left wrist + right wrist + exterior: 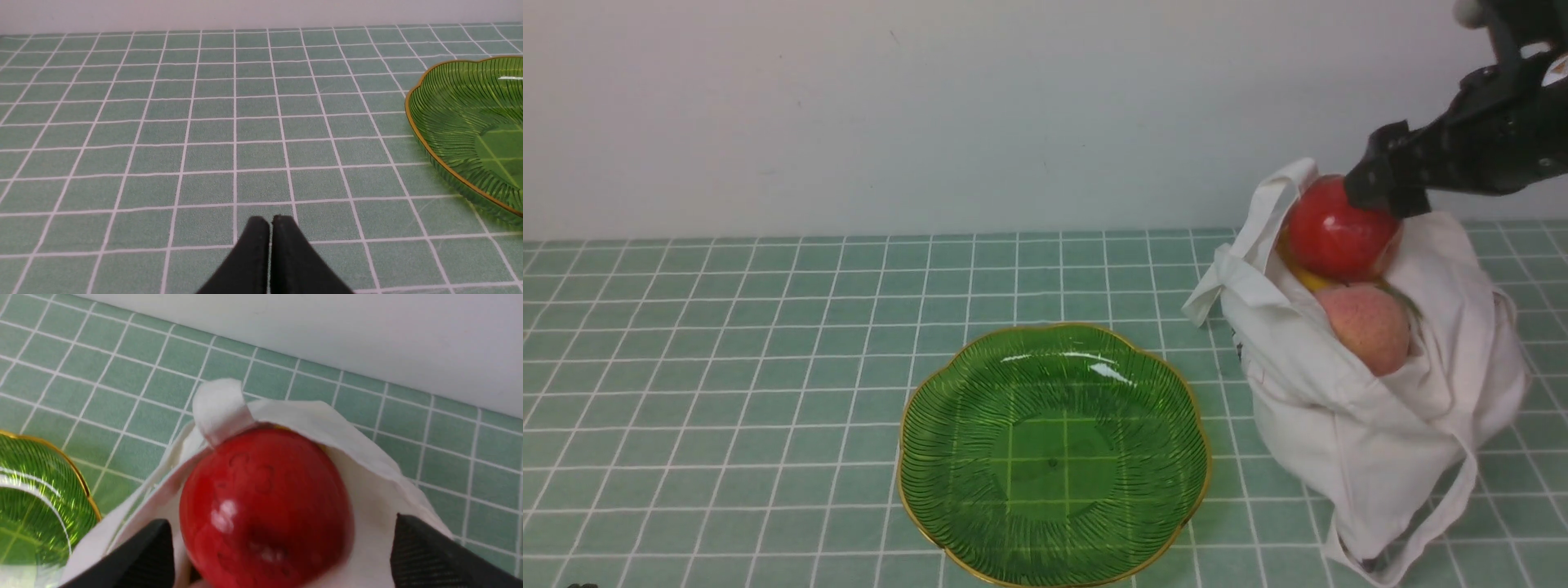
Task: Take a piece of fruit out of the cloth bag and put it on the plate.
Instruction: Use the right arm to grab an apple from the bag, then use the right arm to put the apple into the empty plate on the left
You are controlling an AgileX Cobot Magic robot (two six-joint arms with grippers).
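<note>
A glossy red piece of fruit (1335,229) sits at the very top of the cloth bag (1364,433), crowning the bag's open mouth and not yet lifted clear of it. We see the right fingers (139,559) spread wide to either side of the fruit: one stands just beside its skin, while the other stands clearly apart, with white cloth showing between. Neither finger pinches it. A strap handle (1274,204) of the bag loops up against the fruit's far side.

Lower in the same mouth we make out a matte pink peach (1368,327) resting against the bag's front lip, and a sliver of yellow fruit (1307,278) tucked directly under the red one. The bag slumps on the green-tiled bench (727,367), and a second strap (1445,506) trails down its front to the tiles.

The green glass plate (980,392), gold-rimmed and scalloped, lies flat on the bench to the left of the bag and nearer the robot, close to the bag's foot, though we cannot tell if they touch. It carries nothing.

Well apart from the bag, the left fingers (251,261) are pressed together over bare tiles, with only a hairline between them and nothing in their grip.
</note>
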